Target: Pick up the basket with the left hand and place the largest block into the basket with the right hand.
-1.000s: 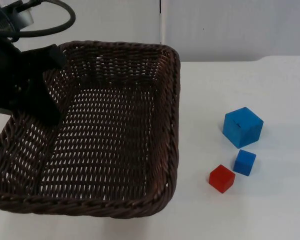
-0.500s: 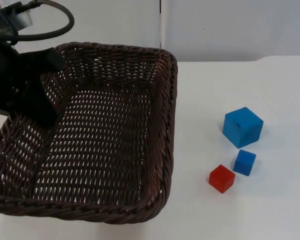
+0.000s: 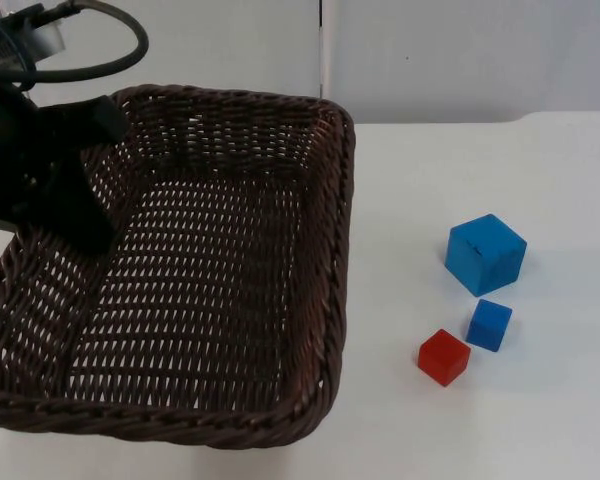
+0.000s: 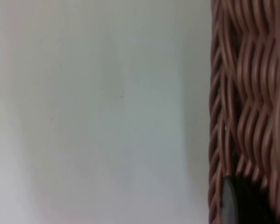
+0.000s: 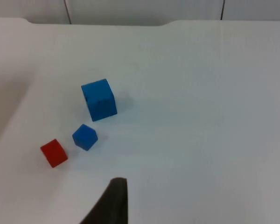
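Note:
A dark brown wicker basket (image 3: 342, 230) hangs tilted above the table's left half, held by its left wall. My left gripper (image 3: 80, 215) is shut on that wall; the woven rim (image 4: 252, 93) runs close along it in the left wrist view. The largest block, a big blue cube (image 3: 485, 254), rests on the table to the basket's right. A small blue cube (image 3: 489, 324) and a red cube (image 3: 444, 357) lie just in front of it. The right wrist view looks down on all three from a distance: big blue cube (image 5: 99, 99), small blue cube (image 5: 85, 136), red cube (image 5: 53, 152). My right gripper (image 5: 113, 203) waits well back from them.
The white table (image 3: 480, 430) stretches bare around the three cubes and between them and the basket. A grey partition wall (image 3: 460, 50) closes the far side.
The basket has drifted slightly to the left with my left gripper and looks a little closer to the camera. The three cubes lie where they were.

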### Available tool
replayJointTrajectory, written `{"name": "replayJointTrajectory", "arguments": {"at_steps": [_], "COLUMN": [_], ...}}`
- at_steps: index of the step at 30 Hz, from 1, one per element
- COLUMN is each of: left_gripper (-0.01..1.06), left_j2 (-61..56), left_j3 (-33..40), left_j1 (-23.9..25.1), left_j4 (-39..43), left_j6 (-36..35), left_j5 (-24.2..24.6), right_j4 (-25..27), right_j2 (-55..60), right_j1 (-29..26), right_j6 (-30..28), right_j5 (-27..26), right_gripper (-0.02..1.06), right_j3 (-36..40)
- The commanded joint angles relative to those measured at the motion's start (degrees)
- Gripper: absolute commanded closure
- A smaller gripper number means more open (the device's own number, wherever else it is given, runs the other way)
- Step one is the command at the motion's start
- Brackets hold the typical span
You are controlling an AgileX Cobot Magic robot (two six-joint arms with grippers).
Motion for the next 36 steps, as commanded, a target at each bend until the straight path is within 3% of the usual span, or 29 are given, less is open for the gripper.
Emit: {"name": "replayJointTrajectory", "arguments": {"at_steps": [1, 7, 12, 24, 36], "left_gripper": [1.05, 1.05, 1.05, 1.05, 1.05], "left_j2": [-0.87, -0.87, -0.87, -0.87, -0.87], "left_j3": [-0.04, -0.04, -0.04, -0.04, -0.04], "left_j1": [-0.17, -0.17, -0.17, -0.17, -0.17], "left_j4": [-1.19, -1.32, -1.83, -1.38, -1.38], "left_j6": [-0.19, -0.19, -0.19, -0.19, -0.19], "left_j5": [0.56, 0.56, 0.56, 0.2, 0.2], "right_j4": [0.22, 0.34, 0.11, 0.73, 2.04], "right_j2": [3.42, 14.69, 24.58, 46.84, 59.48], "right_j1": [-0.5, -0.5, -0.5, -0.25, -0.25], "right_j6": [0.0, 1.01, 1.01, 1.01, 0.45], "right_j5": [-4.68, -13.26, -16.82, -18.19, -19.29], "right_gripper": [0.0, 0.0, 0.0, 0.0, 0.0], "right_j3": [-0.54, -1.2, -4.63, -15.59, -22.97]}}
